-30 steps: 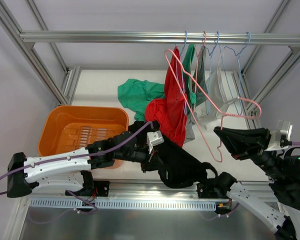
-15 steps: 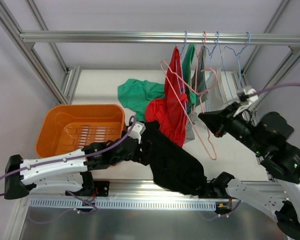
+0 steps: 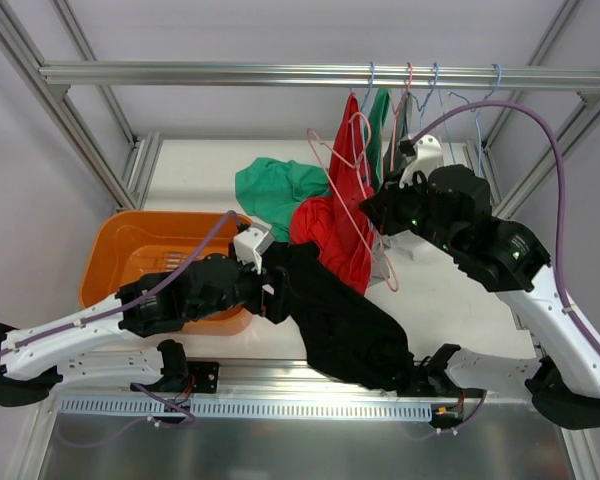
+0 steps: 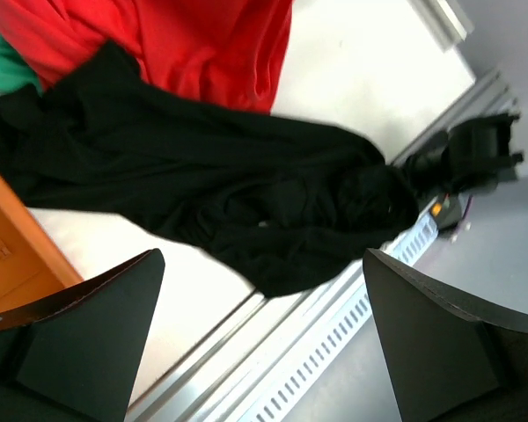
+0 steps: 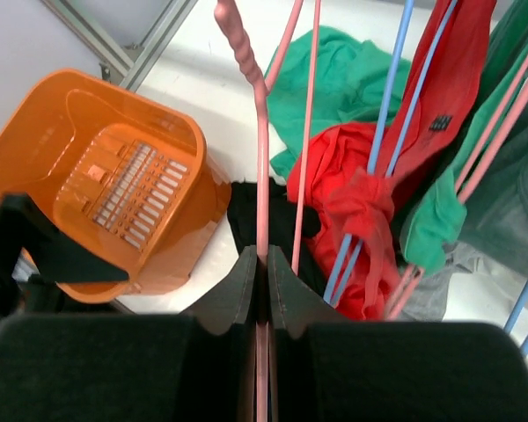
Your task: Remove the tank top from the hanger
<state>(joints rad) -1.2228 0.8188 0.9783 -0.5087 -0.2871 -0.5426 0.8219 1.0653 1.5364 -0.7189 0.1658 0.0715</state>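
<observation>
The black tank top lies crumpled on the table, off the hanger, stretching from the basket towards the front rail. In the left wrist view the tank top lies beyond my left gripper, which is open with nothing between its fingers. From above, the left gripper sits at the tank top's left end. My right gripper is shut on the bare pink hanger, held up among the hanging clothes. The right wrist view shows the pink hanger wire pinched in the right gripper.
An orange basket stands at the left, under my left arm. A green garment and a red one lie on the table. Red, green and grey clothes hang on blue and pink hangers from the rail.
My left gripper has opened and let go of the black tank top, which now rests on the table. My right arm has swung the pink hanger down and left towards the rail.
</observation>
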